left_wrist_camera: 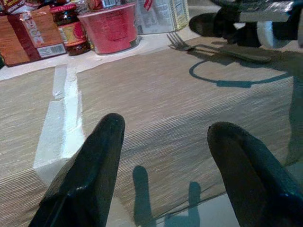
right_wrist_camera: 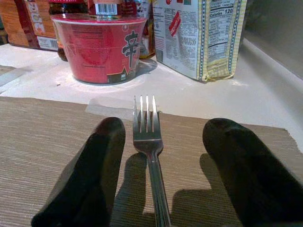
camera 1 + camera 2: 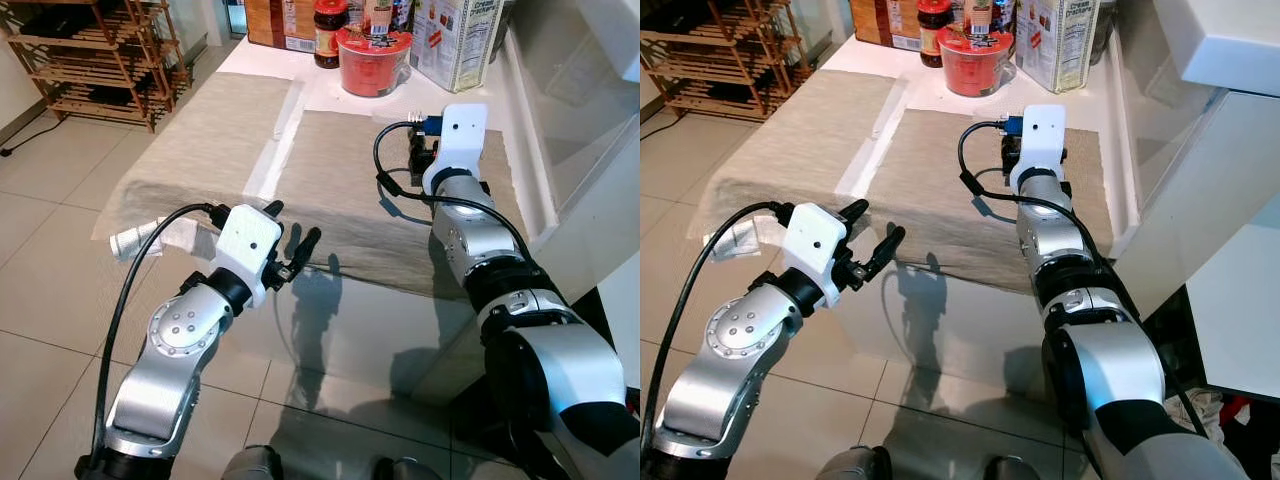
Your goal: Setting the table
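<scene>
Currently the right gripper (image 2: 158,170) is held low over the far end of the right placemat (image 3: 350,190), its two fingers spread wide. Between them a fork (image 2: 150,151) is seen lying flat on the mat, touched by neither finger, its tines pointing toward the red bowl (image 2: 102,47). Past the mat's far edge a strip of bare white table (image 2: 265,99) is left, and on it the bowl, a cereal box (image 2: 201,33) and a jar (image 3: 330,30) are lined up; the bowl stands just beyond the tines, so little room is left ahead of the fork. To the right, the mat runs close to the table's raised white edge.

The left gripper (image 3: 290,240) is held at the near edge of the table with its fingers likewise spread and nothing between them. A second placemat (image 3: 200,140) lies to the left, parted from the first by a narrow white gap (image 1: 64,109). A rolled white cloth (image 3: 140,240) hangs at that mat's near left corner, beside the left wrist. Open tiled floor (image 3: 50,280) lies to the left, with a wooden rack (image 3: 100,60) standing well apart.
</scene>
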Robot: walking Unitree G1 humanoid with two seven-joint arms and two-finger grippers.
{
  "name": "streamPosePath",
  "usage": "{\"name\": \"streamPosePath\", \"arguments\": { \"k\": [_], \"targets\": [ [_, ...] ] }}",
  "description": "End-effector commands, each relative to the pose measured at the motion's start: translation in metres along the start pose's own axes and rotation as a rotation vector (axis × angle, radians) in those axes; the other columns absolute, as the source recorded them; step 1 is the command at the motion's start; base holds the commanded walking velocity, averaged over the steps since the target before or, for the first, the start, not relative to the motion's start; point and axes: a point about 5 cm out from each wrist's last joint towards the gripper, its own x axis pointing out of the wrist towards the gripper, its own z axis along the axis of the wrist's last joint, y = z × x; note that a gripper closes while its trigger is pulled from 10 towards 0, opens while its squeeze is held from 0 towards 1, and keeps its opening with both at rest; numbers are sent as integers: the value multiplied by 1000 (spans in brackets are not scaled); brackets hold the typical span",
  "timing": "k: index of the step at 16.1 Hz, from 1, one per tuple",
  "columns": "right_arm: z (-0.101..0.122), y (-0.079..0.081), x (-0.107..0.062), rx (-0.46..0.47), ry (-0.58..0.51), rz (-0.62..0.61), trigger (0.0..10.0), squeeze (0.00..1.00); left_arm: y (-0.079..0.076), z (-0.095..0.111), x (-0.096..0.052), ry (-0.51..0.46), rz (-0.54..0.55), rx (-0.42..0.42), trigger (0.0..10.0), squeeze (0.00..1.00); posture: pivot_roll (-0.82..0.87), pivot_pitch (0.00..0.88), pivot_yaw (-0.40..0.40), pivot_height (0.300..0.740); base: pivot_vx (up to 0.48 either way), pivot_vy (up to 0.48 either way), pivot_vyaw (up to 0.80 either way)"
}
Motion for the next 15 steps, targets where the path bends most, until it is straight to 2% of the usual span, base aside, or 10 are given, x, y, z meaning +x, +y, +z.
{"name": "streamPosePath", "arguments": {
  "k": [1, 2, 3, 7, 11, 15],
  "targets": [
    [7, -1, 3, -4, -10, 0, 10000, 1000, -6, 5, -1, -26, -31, -16, 10000, 0, 124, 99, 12, 740, 0, 0, 0],
    [8, -2, 4, -14, -9, -3, 10000, 1000, -7, 5, -2, -29, -41, -24, 10000, 0, 125, 100, 11, 740, 0, 0, 0],
    [7, -7, 6, -35, 15, -16, 10000, 0, -10, 5, -3, -33, -67, -18, 10000, 0, 129, 100, 9, 740, 0, 0, 0],
    [-2, -8, 5, -26, 75, -6, 10000, 0, -10, 8, -3, -41, -62, -11, 10000, 0, 148, 102, 2, 740, 0, 0, 0],
    [-8, -1, 5, 12, 122, 30, 10000, 0, -9, 9, -6, -37, -43, -8, 10000, 0, 162, 104, -7, 740, 0, 0, 0],
    [-7, 4, 4, -22, 119, 61, 10000, 0, -10, 9, -6, -31, -35, 14, 10000, 0, 170, 113, -16, 740, 0, 0, 0]
  ]
}}
